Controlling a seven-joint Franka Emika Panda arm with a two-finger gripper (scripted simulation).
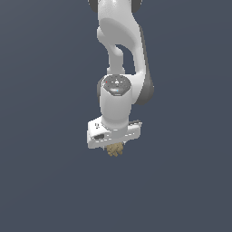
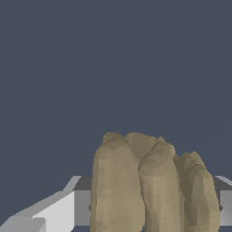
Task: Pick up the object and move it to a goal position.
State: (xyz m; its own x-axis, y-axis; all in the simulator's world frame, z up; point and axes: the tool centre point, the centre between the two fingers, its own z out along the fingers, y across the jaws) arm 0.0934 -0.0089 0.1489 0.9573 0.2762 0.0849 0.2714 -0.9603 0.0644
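The object (image 1: 115, 149) is a small tan-brown lumpy, ridged chunk that pokes out just below the white hand of the arm in the exterior view. My gripper (image 1: 115, 147) is shut on it; the fingers themselves are hidden behind the hand's body there. In the wrist view the object (image 2: 152, 183) fills the lower middle as tall ridged lobes, with a grey-white finger (image 2: 54, 210) on one side and another finger (image 2: 225, 206) at the opposite edge, both close against it.
The white arm (image 1: 120, 50) reaches down from the top of the exterior view. Around it lies only a flat dark blue-grey surface (image 1: 45, 181), with no other objects or edges in sight.
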